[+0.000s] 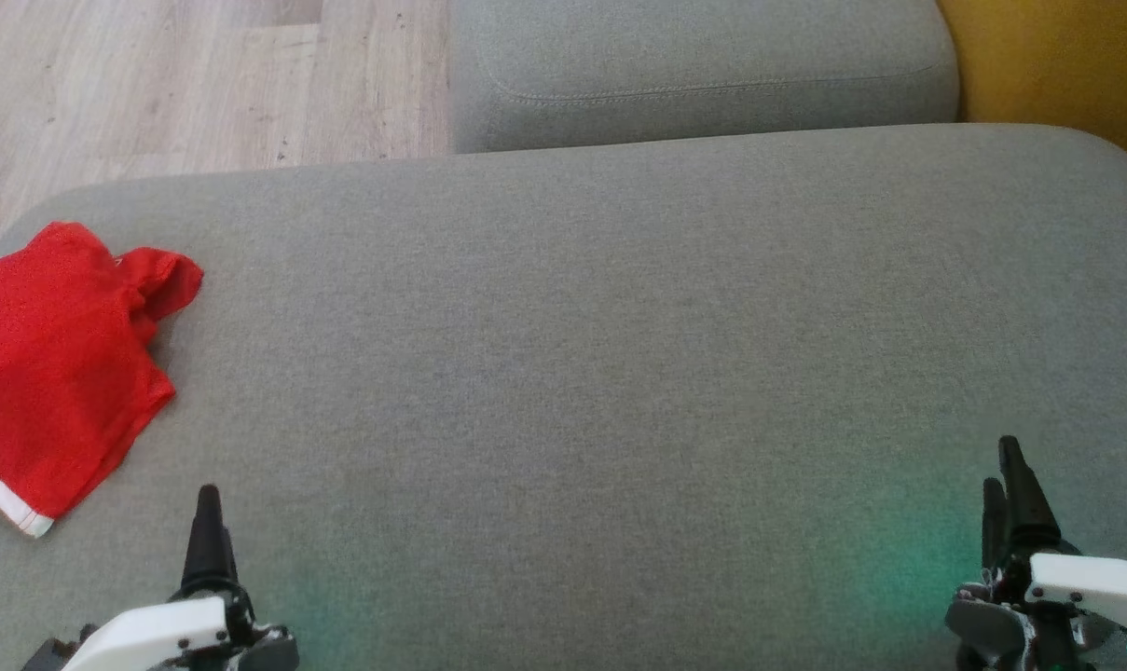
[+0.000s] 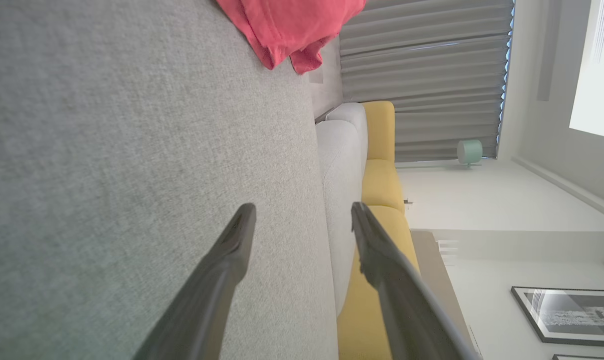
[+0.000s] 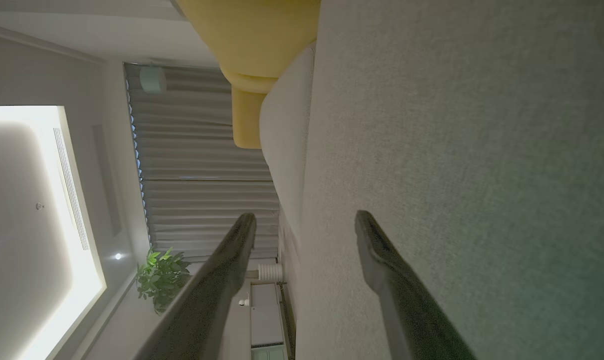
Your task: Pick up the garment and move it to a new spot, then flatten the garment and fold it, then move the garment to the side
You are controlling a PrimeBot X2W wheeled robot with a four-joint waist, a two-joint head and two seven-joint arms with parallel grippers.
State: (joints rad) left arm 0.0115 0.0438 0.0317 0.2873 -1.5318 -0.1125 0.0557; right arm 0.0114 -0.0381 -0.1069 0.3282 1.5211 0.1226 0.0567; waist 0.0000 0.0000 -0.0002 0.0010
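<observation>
Red garment [image 1: 55,363] at left edge of grey cushion [image 1: 619,373], left gripper [image 2: 302,210], right gripper [image 3: 304,217] spread wide, empty

This looks like a living room in a home: a grey sofa [image 1: 619,373], a yellow seat [image 2: 381,185] beside it, long curtains [image 2: 426,75], a framed picture [image 2: 571,315] on the wall, a green plant [image 3: 162,277], a wooden floor [image 1: 153,84].

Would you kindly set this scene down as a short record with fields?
surface: grey cushion, with a second cushion behind it
garment: red garment, white hem, lying bunched at the grey cushion's left edge
left gripper: open, empty, near the red garment, not touching it
right gripper: open, empty, far from the red garment
</observation>
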